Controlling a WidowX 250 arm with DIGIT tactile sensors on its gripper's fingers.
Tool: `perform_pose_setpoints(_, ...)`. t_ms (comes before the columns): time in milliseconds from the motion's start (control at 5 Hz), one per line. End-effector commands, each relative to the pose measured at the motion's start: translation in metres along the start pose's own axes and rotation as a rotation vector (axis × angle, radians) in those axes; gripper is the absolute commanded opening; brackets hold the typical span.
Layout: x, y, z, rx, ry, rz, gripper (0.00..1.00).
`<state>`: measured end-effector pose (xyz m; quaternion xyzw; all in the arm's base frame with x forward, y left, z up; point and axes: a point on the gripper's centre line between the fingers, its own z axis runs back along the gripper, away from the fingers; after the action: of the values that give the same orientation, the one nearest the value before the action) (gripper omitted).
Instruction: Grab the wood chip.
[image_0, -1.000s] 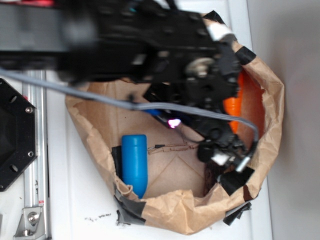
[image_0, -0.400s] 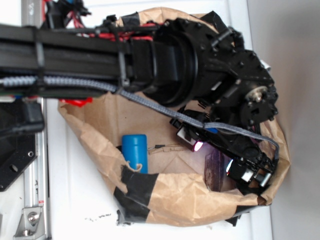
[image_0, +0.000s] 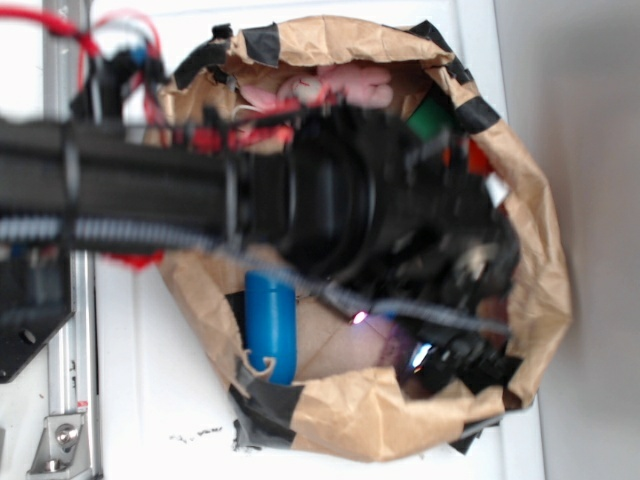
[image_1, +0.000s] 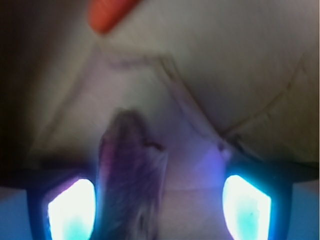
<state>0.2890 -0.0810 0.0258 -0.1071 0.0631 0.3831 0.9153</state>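
**Gripper low in the bag, wood chip between the fingers**

In the wrist view we see the gripper (image_1: 159, 202) closest to us, its two glowing fingers (image_1: 72, 207) spread wide apart. The wood chip (image_1: 131, 175) lies between them, just beside one finger, on the brown paper floor. We cannot tell if it touches that finger. Farther back, an orange carrot tip (image_1: 107, 12) pokes in at the top.

The outside view hides the chip behind the blurry black arm (image_0: 330, 200). It shows other things: the paper bag (image_0: 530, 280), a blue cylinder (image_0: 271, 325), something green (image_0: 430, 120) and something pink (image_0: 335, 88).
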Motion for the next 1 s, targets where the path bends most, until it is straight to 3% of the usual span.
perform_pose_setpoints(0, -0.014, 0.012, -0.003, 0.032, -0.071, -0.066, 1.0)
perform_pose_setpoints(200, -0.007, 0.008, -0.006, 0.042, -0.1, -0.106, 0.01)
perform_pose_setpoints(600, 0.0, 0.008, -0.021, 0.045, -0.098, -0.137, 0.0)
perform_pose_setpoints(800, 0.008, 0.009, 0.008, 0.118, -0.197, -0.31, 0.0)
